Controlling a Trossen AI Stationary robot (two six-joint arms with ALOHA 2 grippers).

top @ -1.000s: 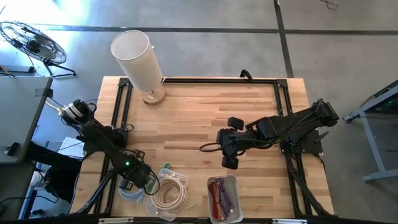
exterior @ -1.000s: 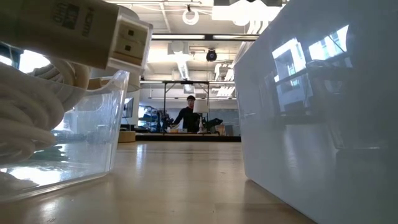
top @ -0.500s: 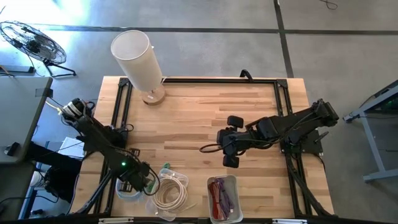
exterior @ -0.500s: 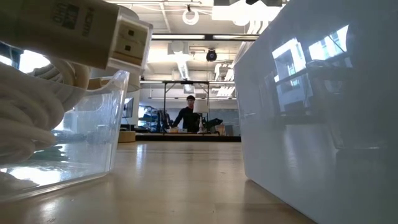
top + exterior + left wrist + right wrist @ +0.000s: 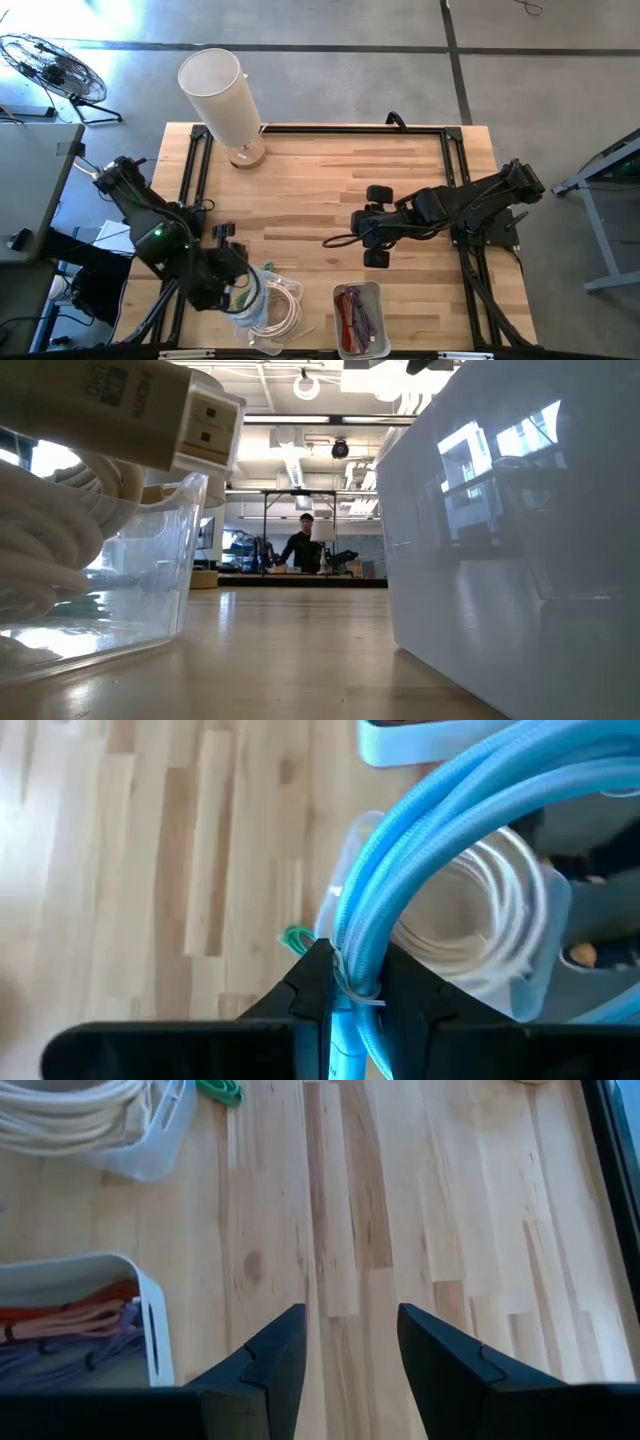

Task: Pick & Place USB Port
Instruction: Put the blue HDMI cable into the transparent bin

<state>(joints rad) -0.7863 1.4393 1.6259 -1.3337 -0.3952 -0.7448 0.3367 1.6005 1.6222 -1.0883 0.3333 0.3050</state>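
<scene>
A coil of light-blue cable (image 5: 450,810), bound with a thin tie, hangs at the table's near left with my left gripper (image 5: 345,975) shut on it. Its plug ends do not show. In the high view the left gripper (image 5: 238,285) and coil (image 5: 247,302) stand above the near-left corner, beside a clear bin (image 5: 290,322) of white cables. My right gripper (image 5: 372,245) hovers open over the middle of the table, with bare wood between its fingers (image 5: 270,1360). My left gripper pinches the bundled strands of the coil (image 5: 352,960) between its two fingers, at the spot where the thin tie wraps them. The fingers slant downward and lie across the strands. The loop arches away beyond the fingertips, lifted clear of the table.
A white tray (image 5: 358,287) of red, orange and purple cables sits at the near edge, to the right of the clear bin. A small green piece (image 5: 222,1090) lies by the bin. A tall white cylinder (image 5: 220,90) stands at the far left. The table's middle is bare wood.
My left gripper has risen from the table's near-left corner and tipped, moving slightly toward the right edge. The blue coil, which lay on the table under it, has come up with it and now hangs clear.
</scene>
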